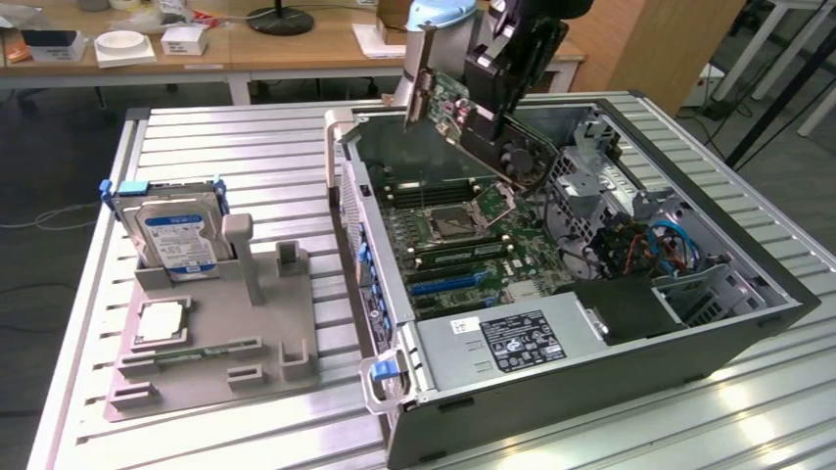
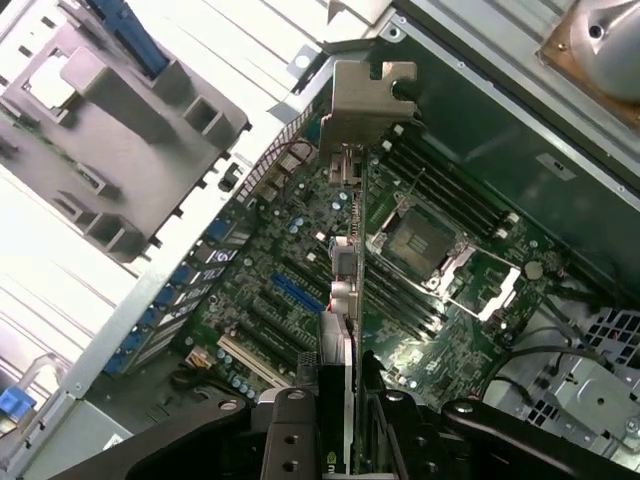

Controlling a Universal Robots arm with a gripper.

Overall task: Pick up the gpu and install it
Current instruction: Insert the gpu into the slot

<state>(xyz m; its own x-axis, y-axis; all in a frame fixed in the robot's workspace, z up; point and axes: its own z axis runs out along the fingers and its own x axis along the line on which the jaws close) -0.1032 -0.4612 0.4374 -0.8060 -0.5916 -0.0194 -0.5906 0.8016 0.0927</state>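
**A:** What sits closest in the exterior view?

**B:** The open computer case (image 1: 588, 392) lies on its side on the slatted bench (image 1: 235, 157), with its labelled power supply (image 1: 523, 338) at the near end. On the exterior view's left, a grey holder (image 1: 268, 333) carries a silvery square chip (image 1: 160, 321) and a narrow memory stick (image 1: 196, 354). Further back on the holder, the hard drive (image 1: 176, 240) stands upright.

**A:** And inside the case?

**B:** The motherboard (image 1: 457, 230) lies exposed. Its blue slots (image 1: 451, 284) are nearer, and the processor socket (image 1: 451, 220) is behind them.

**A:** Where is the gpu?

**B:** The gpu (image 1: 451, 98) is in the air above the far part of the motherboard. It is tilted, with its metal bracket uppermost, and it is not seated in any slot. In the wrist view it shows edge-on over the board.

**A:** What about the gripper?

**B:** The gripper (image 1: 494, 122) is clamped on the gpu. In the wrist view the dark fingers (image 2: 290, 430) press on either face of the card.

**A:** And beyond that?

**B:** Wooden desks (image 1: 327, 49) stand behind the bench.
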